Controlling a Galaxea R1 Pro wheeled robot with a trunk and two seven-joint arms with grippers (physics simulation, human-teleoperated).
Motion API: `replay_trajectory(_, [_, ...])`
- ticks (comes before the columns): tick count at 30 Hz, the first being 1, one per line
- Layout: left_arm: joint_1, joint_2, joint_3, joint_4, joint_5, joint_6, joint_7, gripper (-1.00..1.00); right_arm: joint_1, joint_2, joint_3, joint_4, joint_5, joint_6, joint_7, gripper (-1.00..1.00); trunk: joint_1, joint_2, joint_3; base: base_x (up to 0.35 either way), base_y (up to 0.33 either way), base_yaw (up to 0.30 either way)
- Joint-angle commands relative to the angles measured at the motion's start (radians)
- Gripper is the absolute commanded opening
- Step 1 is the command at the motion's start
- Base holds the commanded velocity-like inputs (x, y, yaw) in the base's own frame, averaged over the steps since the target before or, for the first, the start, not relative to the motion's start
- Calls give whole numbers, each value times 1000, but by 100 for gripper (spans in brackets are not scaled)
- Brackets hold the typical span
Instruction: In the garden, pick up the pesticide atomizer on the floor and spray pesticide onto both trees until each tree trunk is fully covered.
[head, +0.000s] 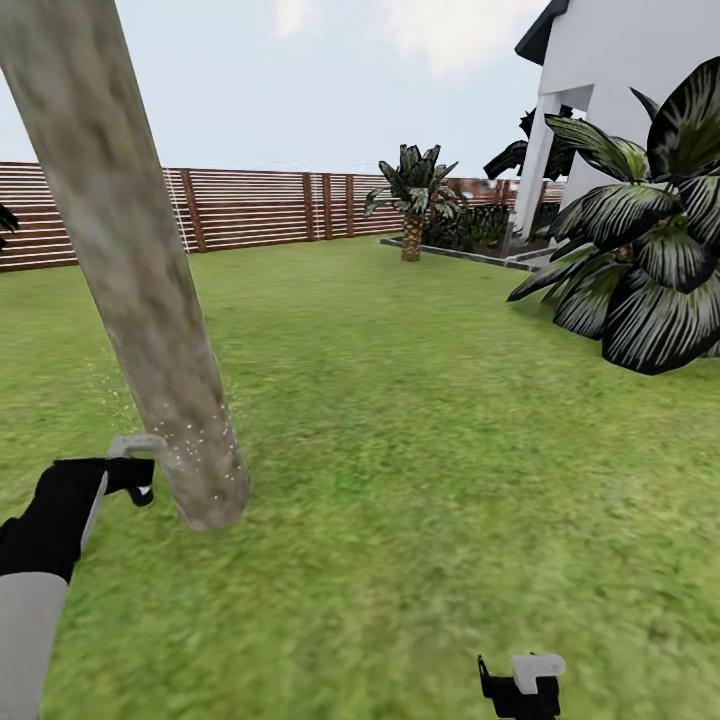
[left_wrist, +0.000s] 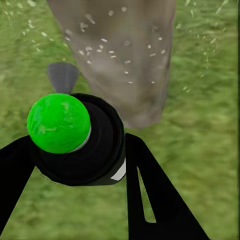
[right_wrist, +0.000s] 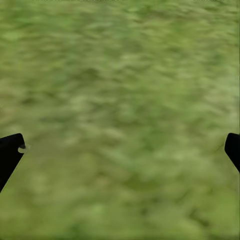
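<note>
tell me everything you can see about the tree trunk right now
The trunk is a thick, smooth, round column, pale beige-grey with faint brown mottling. It leans across the head view and stands in the lawn at its base. White droplets speckle its lower part. The atomizer, black with a green ball, is held in the left pincer close beside it.

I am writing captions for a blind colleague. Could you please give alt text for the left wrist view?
The left gripper holds the atomizer, a black bottle with a round green top, its grey nozzle pointing at the base of a pale tree trunk. Small white droplets speckle the trunk and the air around it. Green lawn lies all around.
</note>
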Motion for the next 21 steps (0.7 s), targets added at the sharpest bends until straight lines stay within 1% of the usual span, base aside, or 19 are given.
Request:
replay_trajectory(1, [-5, -4, -6, -4, -2, 2, -1, -100, 0, 1, 0, 0, 0, 0, 0, 100, 0, 0, 0, 0, 0, 5])
replay_trajectory(2, [-26, -28, -69, -16, -4, 43, -1, -100, 0, 1, 1, 0, 0, 0, 0, 100, 0, 0, 0, 0, 0, 154])
replay_trajectory(3, [-40, -30, -94, -22, -6, 80, -2, -100, 0, 1, 1, 0, 0, 0, 0, 100, 0, 0, 0, 0, 0, 226])
replay_trajectory(5, [-54, -23, -103, -24, -7, 106, -6, -100, 0, 1, 1, 0, 0, 0, 0, 100, 0, 0, 0, 0, 0, 253])
replay_trajectory(6, [-62, -13, -104, -24, -8, 112, -7, -100, 0, 2, 1, 0, 0, 0, 0, 100, 0, 0, 0, 0, 0, 269])
replay_trajectory(7, [-71, 34, -104, -24, -3, 118, -10, -100, 0, 2, 1, 0, 0, 0, 0, 100, 0, 0, 0, 0, 0, 269])
replay_trajectory(8, [-73, 63, -104, -24, 0, 120, -11, -100, 0, 2, 1, 0, 0, 0, 0, 100, 0, 0, 0, 0, 0, 148])
replay_trajectory(9, [-74, 75, -105, -23, 0, 120, -11, -100, 0, 2, 1, 0, 0, 0, 0, 100, 0, 0, 0, 0, 0, 76])
replay_trajectory(10, [-74, 81, -108, -21, -1, 120, -12, -100, 0, 2, 1, 0, 0, 0, 0, 100, 0, 0, 0, 0, 0, 39])
replay_trajectory(11, [-74, 84, -111, -16, -2, 120, -13, -100, 0, 2, 0, 0, 0, 0, 0, 100, 0, 0, 0, 0, 0, 20])
replay_trajectory(13, [-75, 73, -125, -10, -1, 122, -13, -100, 0, 2, 1, 0, 0, 0, 0, 100, 0, 0, 0, 0, 0, 4])
replay_trajectory(15, [-74, 65, -158, -10, 1, 122, -12, -100, 0, 2, 1, 0, 0, 0, 0, 100, 0, 0, 0, 0, 0, 1])
replay_trajectory(16, [-71, 66, -167, -9, 2, 122, -12, -100, 0, 2, 1, 0, 0, 0, 0, 100, 0, 0, 0, 0, 0, 0])
replay_trajectory(17, [-73, 75, -167, -9, 4, 121, -14, -100, 0, 2, 1, 0, 1, 0, 0, 100, 0, 0, 0, 0, 0, 0])
replay_trajectory(18, [-71, 76, -167, -9, 3, 120, -20, -100, 0, 2, 1, 0, 1, 0, 0, 100, 0, 0, 0, 0, 0, 0])
replay_trajectory(21, [-65, 76, -175, -9, -4, 111, -103, -100, 0, 2, 1, 0, 1, 0, 0, 100, 0, 0, 0, 0, 0, 0])
